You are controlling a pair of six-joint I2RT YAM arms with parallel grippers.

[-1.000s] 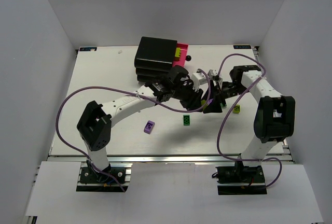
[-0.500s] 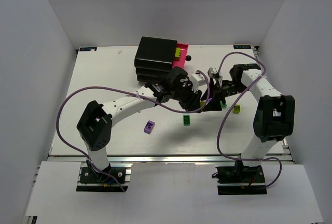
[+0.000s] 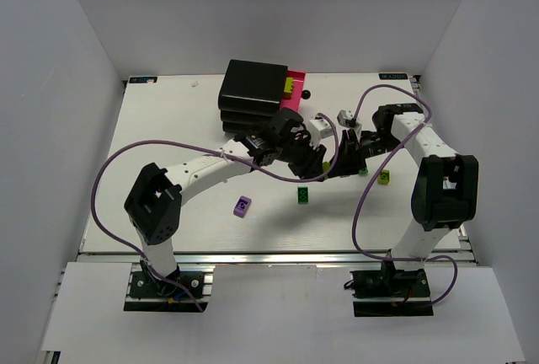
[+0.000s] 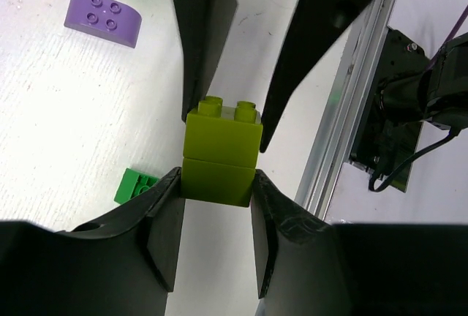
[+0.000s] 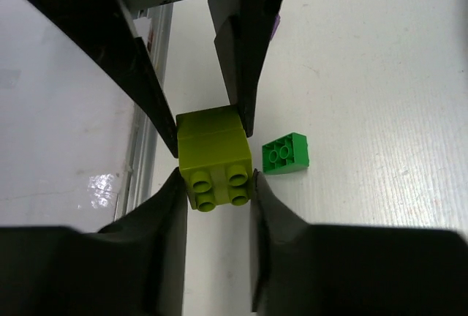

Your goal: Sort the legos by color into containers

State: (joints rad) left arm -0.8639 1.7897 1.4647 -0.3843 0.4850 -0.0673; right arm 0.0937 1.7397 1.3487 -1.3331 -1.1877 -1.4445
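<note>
Two lime-yellow legos stuck together as one stack [image 4: 223, 151] hang between both grippers above the table. My left gripper [image 4: 217, 181] is shut on the lower brick. My right gripper [image 5: 217, 184] is shut on the studded brick [image 5: 217, 166]. In the top view the two grippers meet tip to tip, left [image 3: 318, 164] and right [image 3: 337, 166], right of table centre. The black cabinet [image 3: 251, 94] stands at the back with its top pink drawer [image 3: 296, 77] open and a lime brick [image 3: 290, 87] in it. The lower drawers are hidden.
Loose on the table: a purple brick [image 3: 242, 206], a dark green brick [image 3: 302, 195], a lime brick [image 3: 384, 178] and a small green brick [image 3: 363, 170]. A green brick [image 5: 287, 153] lies just beside the grippers. Purple cables loop over both arms.
Both grippers, joined on the lime stack, have shifted slightly to the left. The loose bricks and the drawer have not moved.
</note>
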